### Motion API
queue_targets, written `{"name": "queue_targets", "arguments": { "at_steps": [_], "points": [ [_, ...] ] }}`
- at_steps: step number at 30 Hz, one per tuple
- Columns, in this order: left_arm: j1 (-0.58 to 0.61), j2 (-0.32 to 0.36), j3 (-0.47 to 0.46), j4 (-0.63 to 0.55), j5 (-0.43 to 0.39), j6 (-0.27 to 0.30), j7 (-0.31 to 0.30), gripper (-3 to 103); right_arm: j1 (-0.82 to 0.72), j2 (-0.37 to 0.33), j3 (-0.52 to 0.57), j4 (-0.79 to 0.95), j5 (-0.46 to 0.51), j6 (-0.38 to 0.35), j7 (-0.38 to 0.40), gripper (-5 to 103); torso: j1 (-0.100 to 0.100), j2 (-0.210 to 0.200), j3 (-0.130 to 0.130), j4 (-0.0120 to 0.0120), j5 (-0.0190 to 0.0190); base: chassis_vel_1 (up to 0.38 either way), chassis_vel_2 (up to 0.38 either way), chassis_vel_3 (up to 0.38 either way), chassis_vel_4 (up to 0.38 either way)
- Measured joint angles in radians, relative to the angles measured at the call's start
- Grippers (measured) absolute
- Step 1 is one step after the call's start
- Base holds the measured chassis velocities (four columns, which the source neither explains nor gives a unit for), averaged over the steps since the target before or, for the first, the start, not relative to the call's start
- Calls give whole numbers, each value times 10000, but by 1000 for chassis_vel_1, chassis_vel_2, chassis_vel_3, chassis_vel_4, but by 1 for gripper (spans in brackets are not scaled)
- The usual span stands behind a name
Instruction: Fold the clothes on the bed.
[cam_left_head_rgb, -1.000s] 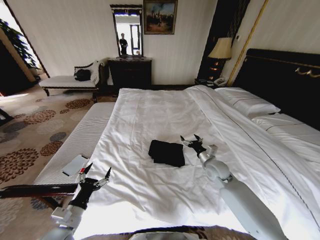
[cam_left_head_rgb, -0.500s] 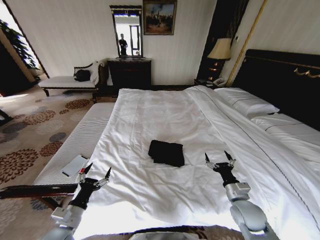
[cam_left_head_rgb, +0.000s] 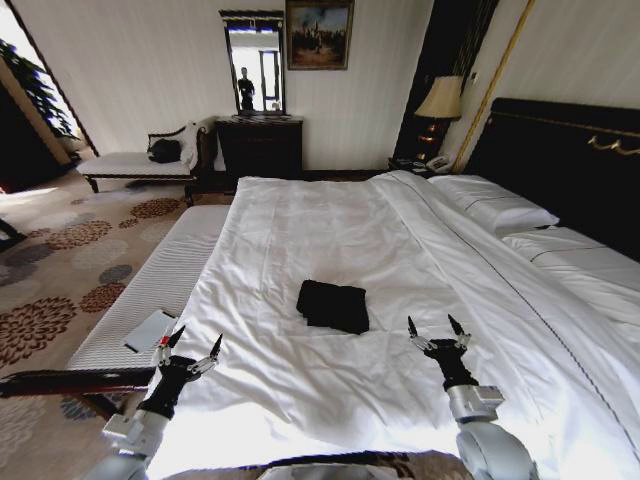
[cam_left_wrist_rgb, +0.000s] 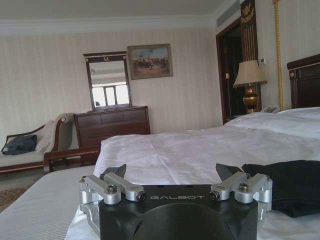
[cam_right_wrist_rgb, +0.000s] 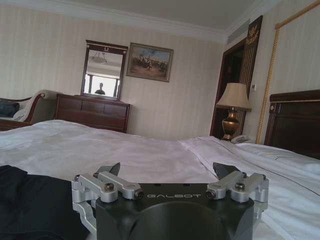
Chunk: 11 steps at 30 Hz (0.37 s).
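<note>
The black clothes (cam_left_head_rgb: 333, 305) lie in a small folded bundle in the middle of the white bed (cam_left_head_rgb: 300, 230). The right gripper (cam_left_head_rgb: 437, 335) hangs over the sheet with its fingers wide apart, holding nothing; the bundle sits ahead and to its left. The left gripper (cam_left_head_rgb: 187, 347), also spread wide, waits farther away at the bed's edge.

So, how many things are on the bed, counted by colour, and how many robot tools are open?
Black: 1, the folded clothes
White: 2 pillows
Open tools: 2, left tool, right tool
Total: 5
</note>
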<state>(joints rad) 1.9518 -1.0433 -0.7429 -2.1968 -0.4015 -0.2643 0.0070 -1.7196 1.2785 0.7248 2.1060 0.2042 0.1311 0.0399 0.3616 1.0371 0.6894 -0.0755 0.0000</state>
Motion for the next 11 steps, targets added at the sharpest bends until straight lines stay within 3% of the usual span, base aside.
{"name": "queue_targets", "arguments": {
  "at_steps": [11],
  "points": [
    [0,0,0,0,0,0,0,100,35,-23,-26,-22,39,-39,16,100,0,0,0,-1,0,0,0,0,0]
  ]
}}
